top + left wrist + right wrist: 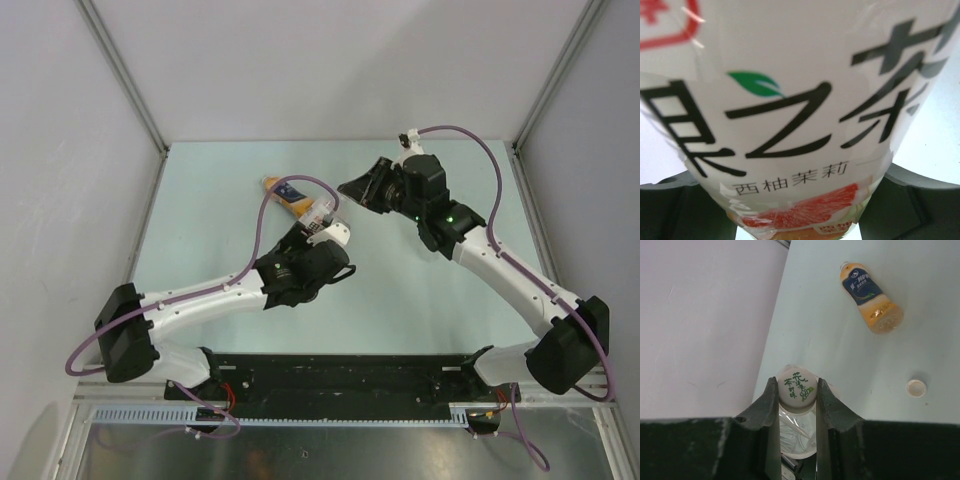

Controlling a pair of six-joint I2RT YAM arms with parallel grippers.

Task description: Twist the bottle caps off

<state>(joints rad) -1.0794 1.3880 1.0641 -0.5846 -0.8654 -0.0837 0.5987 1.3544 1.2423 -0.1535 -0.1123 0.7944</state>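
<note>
An orange drink bottle (871,299) with a dark blue label is lying on its side on the pale green desk (200,220). It is lying toward the far middle of the desk, to the left of both grippers and touching neither. A small white loose cap (916,388) is resting on the bare desk near that bottle but clear of it. It is showing only in the right wrist view, so its place in the wider scene is hard to tell.

The left arm is reaching from the near left corner toward the middle of the desk. The left gripper (790,175) is clamping a second bottle (790,100). This one is wearing a white label with large black characters, a green leaf and a picture of pink citrus fruit. Its body is filling the gap between the two dark fingers (670,205) and is pressing against both.

Just to the right, the right arm is stretching in from the near right corner with its wrist turned to point left. The right gripper (796,383) is pinching a whitish cap (796,388) printed with green characters. One finger is pressing on each side of the cap. The cap is sitting at the top of a clear plastic neck, held above the middle of the desk. Whether the cap is loosened on its thread cannot be told.
</note>
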